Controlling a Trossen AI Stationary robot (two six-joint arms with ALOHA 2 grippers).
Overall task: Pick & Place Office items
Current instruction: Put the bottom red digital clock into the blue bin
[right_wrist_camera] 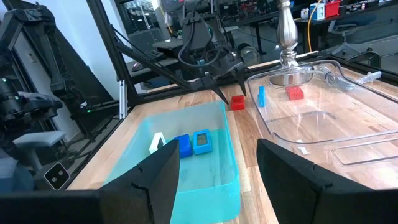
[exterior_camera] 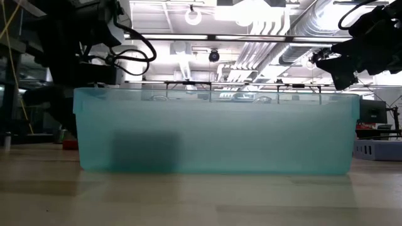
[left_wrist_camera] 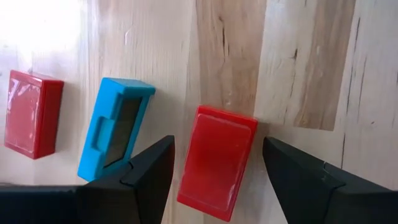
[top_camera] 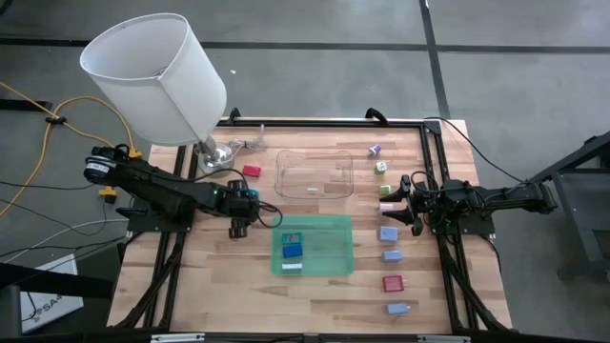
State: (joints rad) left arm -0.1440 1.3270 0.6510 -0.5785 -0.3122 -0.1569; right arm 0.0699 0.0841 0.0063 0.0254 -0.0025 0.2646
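Note:
My left gripper (left_wrist_camera: pixel 217 177) (top_camera: pixel 238 221) points down at the table left of the green tray (top_camera: pixel 334 229). It is open, with one finger on each side of a red flat block (left_wrist_camera: pixel 217 158) that lies flat on the wood; I see no touch. A blue block (left_wrist_camera: pixel 115 134) and a second red block (left_wrist_camera: pixel 31 112) lie beside it. Inside the green tray lie a teal (top_camera: pixel 292 236), a blue (top_camera: pixel 293 251) and a white block (top_camera: pixel 292 266). My right gripper (right_wrist_camera: pixel 214 180) (top_camera: pixel 400 202) waits open and level at the table's right side, holding nothing.
A clear plastic tray (top_camera: pixel 315 157) stands behind the green one. Several small blocks lie in a row on the right, from purple (top_camera: pixel 376 150) down to red (top_camera: pixel 393 283) and pale blue (top_camera: pixel 398 308). A white lamp (top_camera: pixel 157 76) stands at the far left, its metal base (top_camera: pixel 217 152) on the table.

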